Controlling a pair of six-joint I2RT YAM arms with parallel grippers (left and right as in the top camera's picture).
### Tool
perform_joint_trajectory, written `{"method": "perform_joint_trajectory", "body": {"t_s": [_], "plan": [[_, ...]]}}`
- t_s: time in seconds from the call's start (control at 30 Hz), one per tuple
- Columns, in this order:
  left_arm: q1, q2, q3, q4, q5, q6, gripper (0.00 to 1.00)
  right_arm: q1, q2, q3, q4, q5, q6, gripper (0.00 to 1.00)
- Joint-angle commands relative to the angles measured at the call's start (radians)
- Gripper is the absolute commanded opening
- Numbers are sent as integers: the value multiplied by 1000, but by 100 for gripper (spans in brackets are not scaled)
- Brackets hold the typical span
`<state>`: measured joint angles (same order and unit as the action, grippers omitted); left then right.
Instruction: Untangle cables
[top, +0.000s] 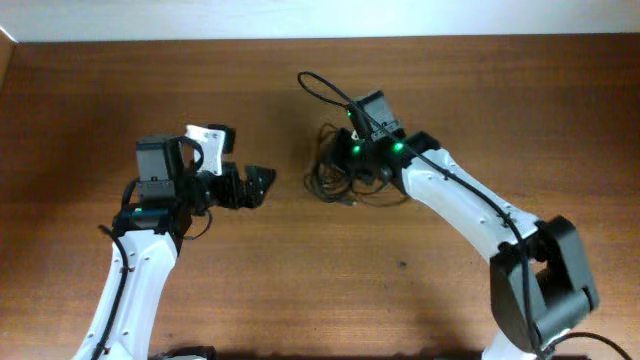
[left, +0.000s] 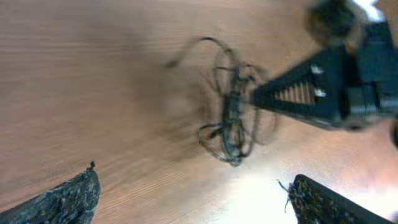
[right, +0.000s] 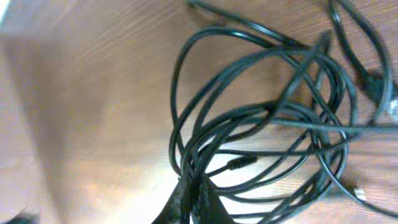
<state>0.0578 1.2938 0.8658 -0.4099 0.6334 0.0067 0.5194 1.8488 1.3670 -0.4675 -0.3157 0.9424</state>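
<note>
The cables (top: 335, 172) are thin black cords tangled in a clump at the table's middle, with one loose loop running up toward the back (top: 322, 88). They also show in the left wrist view (left: 231, 121) and fill the right wrist view (right: 267, 124). My right gripper (top: 362, 165) sits at the clump's right side and is shut. My left gripper (top: 262, 183) is open and empty, left of the clump and apart from it (left: 193, 199).
The wooden table (top: 300, 280) spreads all round the clump. The right arm (top: 470, 210) reaches in from the front right, the left arm (top: 140, 270) from the front left. The table's back edge (top: 300, 40) runs along the top.
</note>
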Motion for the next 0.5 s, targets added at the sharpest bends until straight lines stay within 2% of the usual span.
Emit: {"method": "perform_joint_trajectory", "body": {"t_s": [0.0, 0.03, 0.1, 0.17, 0.2, 0.27, 0.3, 0.33, 0.47], "plan": [[2, -13, 4, -72, 100, 114, 99, -3, -14, 15, -7, -117, -76, 4], [1, -13, 3, -103, 100, 85, 99, -3, -14, 15, -4, -122, -78, 4], [-4, -13, -32, -107, 62, -142, 99, -3, -14, 15, -3, -121, -79, 4], [-61, -12, -72, -93, -38, -269, 94, -3, -14, 15, -4, -112, -79, 4], [-119, -12, -80, -72, -92, -334, 88, -3, -14, 15, -4, -99, -79, 4], [-243, -12, -80, -55, -367, -502, 87, -3, -14, 15, -7, -94, -78, 4], [-268, -12, -80, -55, -411, -510, 90, -3, -14, 15, -7, -87, -78, 4], [-288, -12, -80, -53, -433, -510, 99, -3, -14, 15, -7, -88, -78, 4], [-292, -12, -80, -45, -430, -510, 99, -3, -14, 15, -15, -89, -79, 4]]}}
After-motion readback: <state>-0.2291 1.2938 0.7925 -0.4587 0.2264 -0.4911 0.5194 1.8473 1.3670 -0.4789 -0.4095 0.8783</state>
